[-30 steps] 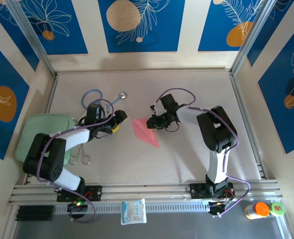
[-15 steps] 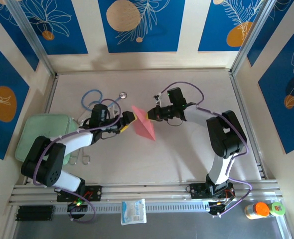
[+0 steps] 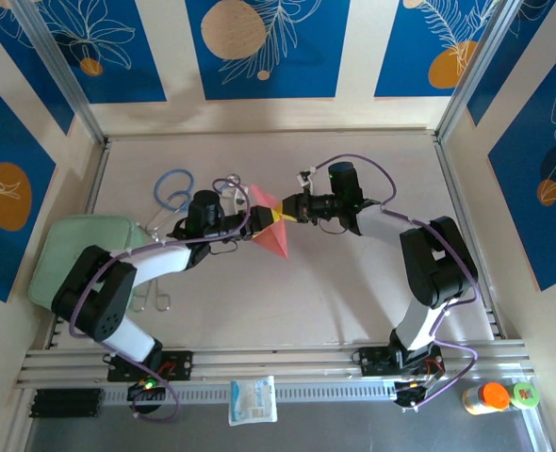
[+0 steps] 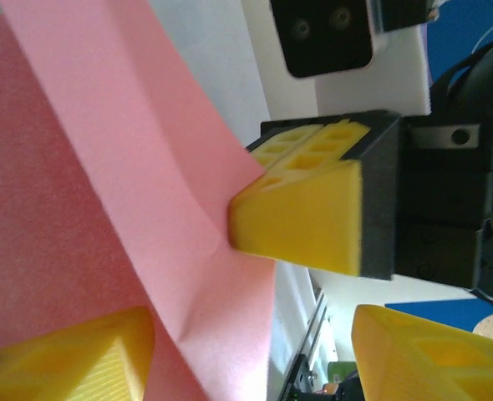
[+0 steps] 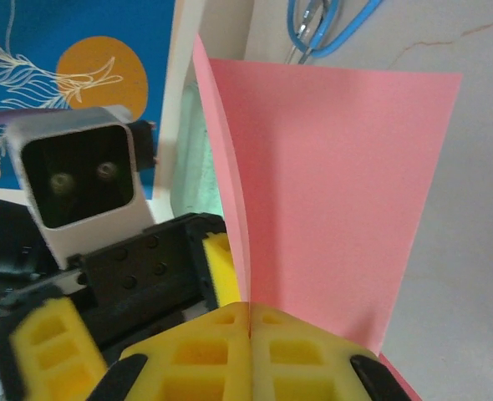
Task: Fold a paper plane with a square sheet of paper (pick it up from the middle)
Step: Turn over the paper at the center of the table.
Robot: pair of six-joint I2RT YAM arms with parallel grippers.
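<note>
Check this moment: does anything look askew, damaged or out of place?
Only one minor thing: the folded pink paper buckles slightly where the right gripper pinches its edge. No tear or spill is visible.

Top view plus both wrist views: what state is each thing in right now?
paper: folded, held up on edge.
right gripper: shut on paper.
left gripper: open, fingers either side of paper.
stethoscope: looped, lying on table.
pad: lying flat at table's left edge.
packet: lying flat on front rail.
</note>
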